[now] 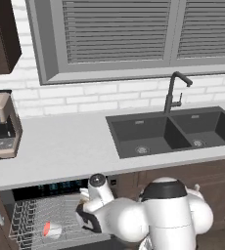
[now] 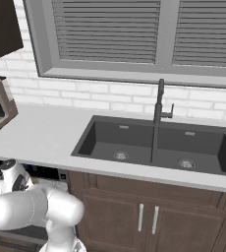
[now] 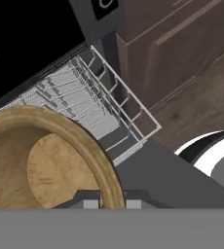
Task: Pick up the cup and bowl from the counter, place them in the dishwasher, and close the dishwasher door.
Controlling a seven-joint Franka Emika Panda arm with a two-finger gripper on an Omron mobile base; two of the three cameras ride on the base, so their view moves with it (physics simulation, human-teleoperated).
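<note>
The red-topped white cup (image 1: pixel 52 229) already lies in the white wire rack (image 1: pixel 31 219) (dishwasher door unclosed), while the gripper (image 3: pixel 109 203), clamped on the golden-brown wooden bowl (image 3: pixel 46 165), hangs above that rack.

White brick wall (image 1: pixel 85 95), grey-framed window with closed blinds (image 1: pixel 117 29), brown wooden cabinets (image 2: pixel 149 216), wood floor (image 3: pixel 196 102)

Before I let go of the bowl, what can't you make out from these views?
- Bowl: hand view, left and bottom edges cut it off.
- Hand: hand view, just the fingertips show, pinching the bowl's rim.
- Rack: left base view, the arm hides its right part.
- Cup: left base view, too small to tell how it sits.
</note>
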